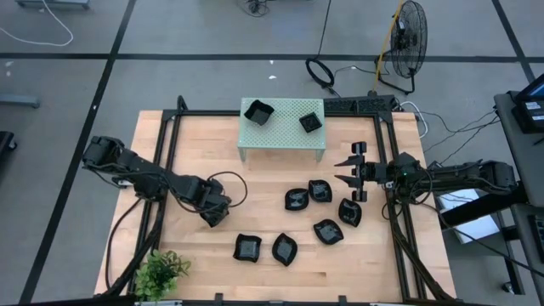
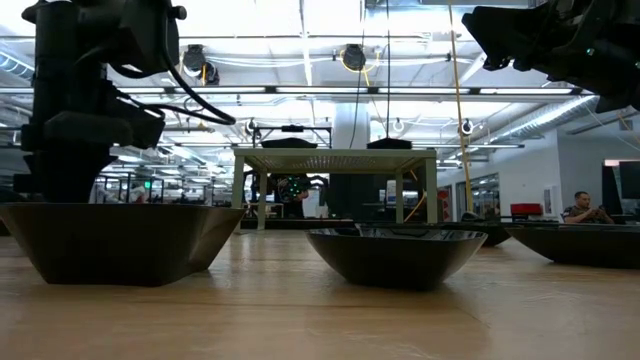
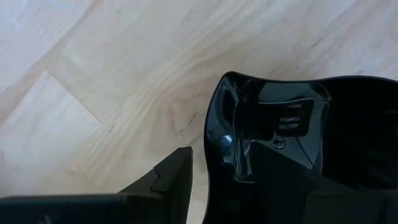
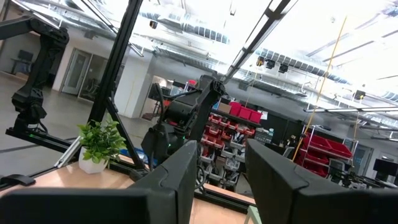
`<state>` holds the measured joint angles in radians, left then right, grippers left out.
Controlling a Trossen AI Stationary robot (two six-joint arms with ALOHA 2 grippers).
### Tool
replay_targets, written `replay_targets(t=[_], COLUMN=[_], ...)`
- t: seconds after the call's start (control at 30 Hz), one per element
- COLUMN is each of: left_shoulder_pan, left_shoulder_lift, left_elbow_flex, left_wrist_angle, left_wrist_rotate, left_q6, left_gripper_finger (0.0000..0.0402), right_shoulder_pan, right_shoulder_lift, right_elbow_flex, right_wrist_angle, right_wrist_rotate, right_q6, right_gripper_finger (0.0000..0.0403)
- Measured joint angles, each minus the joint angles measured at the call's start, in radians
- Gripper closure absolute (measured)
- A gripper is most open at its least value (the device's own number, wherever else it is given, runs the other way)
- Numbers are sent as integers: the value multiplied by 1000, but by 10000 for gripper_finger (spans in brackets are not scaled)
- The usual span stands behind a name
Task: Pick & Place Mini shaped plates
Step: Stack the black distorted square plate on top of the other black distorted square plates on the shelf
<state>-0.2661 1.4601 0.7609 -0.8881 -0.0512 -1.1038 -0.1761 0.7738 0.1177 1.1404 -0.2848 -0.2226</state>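
Pale wooden planks make up the worktop (image 1: 204, 153), and at its left front corner stands a small green potted plant (image 1: 161, 270), clear of the working area. Just to its right the left end effector (image 1: 217, 212) hangs low over the boards with the rim of a black dish between its fingers. They stand apart, and in the left wrist view one glossy black square-cornered mini plate (image 3: 292, 143) lies right ahead of the dark fingertip (image 3: 177, 174). This is the black dish mostly hidden under the gripper in the high view, so the arm looks set for a grasp on its rim.

Beside that lie a squarish and a leaf-like black dish (image 1: 285, 249). Farther back stands the pale green perforated metal stand (image 1: 283, 127), carrying two black dishes (image 1: 257, 110) on its top, which suggests it is the drop-off place. Right of centre, a cluster of four more black plates (image 1: 320, 190) rests on the wood, not yet moved.

At the right edge the right end effector (image 1: 357, 171) is held level above the cluster, its fingers parted and empty, apparently waiting its turn.
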Motion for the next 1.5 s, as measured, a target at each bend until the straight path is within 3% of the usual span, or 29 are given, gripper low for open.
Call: replay_targets(t=[1.03,1.17,1.37,1.5], left_shoulder_pan=[0,0,16,41], left_shoulder_lift=[0,0,0,-19], left_elbow_flex=[0,0,2,6], left_wrist_angle=[3,3,4,0], left_wrist_rotate=[2,-2,-1,-1], left_q6=[0,14,27,39], left_gripper_finger=[245,281,380,390], right_shoulder_pan=[0,0,0,0], right_shoulder_lift=[0,0,0,0], right_elbow_flex=[0,0,0,0], right_wrist_angle=[0,0,0,0], right_wrist_rotate=[0,0,0,0], right_q6=[-1,0,-1,-1], right_gripper_finger=[277,277,277,277])
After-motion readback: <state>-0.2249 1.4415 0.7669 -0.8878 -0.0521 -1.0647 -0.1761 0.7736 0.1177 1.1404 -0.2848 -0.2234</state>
